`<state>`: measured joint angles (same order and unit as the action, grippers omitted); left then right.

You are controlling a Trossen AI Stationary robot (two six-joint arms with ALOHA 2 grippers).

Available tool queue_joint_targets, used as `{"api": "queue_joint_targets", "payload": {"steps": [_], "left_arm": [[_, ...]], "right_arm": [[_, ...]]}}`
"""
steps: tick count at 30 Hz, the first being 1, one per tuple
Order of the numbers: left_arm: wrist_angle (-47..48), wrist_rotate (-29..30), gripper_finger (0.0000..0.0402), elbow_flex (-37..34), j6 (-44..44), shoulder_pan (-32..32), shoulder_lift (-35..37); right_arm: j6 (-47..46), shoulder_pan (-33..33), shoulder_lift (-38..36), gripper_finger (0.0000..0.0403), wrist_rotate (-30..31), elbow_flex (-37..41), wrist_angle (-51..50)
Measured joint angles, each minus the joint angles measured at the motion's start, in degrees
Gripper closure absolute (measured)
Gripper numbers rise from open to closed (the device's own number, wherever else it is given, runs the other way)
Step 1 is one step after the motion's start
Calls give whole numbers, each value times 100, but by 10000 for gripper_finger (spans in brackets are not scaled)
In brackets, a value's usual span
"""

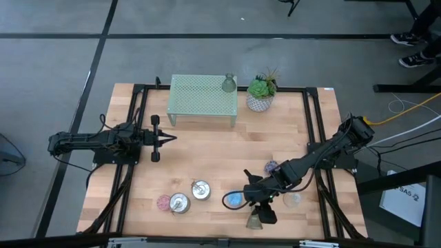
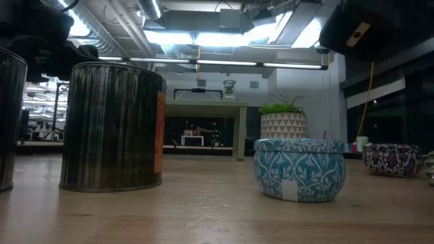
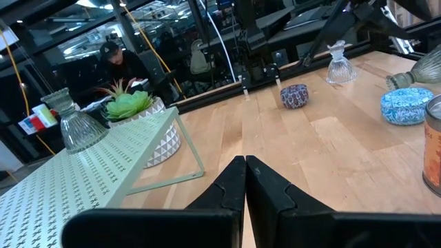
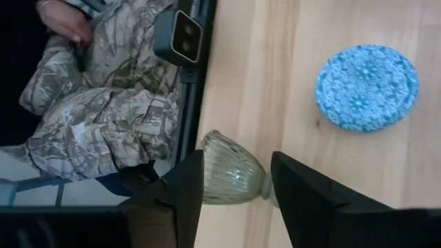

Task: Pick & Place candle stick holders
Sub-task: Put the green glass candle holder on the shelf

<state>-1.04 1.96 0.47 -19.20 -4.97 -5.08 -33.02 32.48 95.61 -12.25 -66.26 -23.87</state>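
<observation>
Some readable writing shows; the right hand [image 4: 234, 189] is above an olive-green glass holder [image 4: 231, 178], left hand [image 3: 244, 182] pinched closed.

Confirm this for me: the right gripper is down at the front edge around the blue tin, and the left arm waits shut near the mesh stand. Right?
Not quite. The right gripper is above the olive glass holder, not the blue tin, which lies apart beside it, as the right wrist view shows. The left gripper does wait shut near the mesh stand.
</observation>
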Motion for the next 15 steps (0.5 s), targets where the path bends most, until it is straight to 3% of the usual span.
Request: {"api": "queue_joint_targets", "payload": {"steps": [15], "left_arm": [[0,0,395,0,-1,-1,0]], "right_arm": [[-20,62,-2,233,8,0,60]]}}
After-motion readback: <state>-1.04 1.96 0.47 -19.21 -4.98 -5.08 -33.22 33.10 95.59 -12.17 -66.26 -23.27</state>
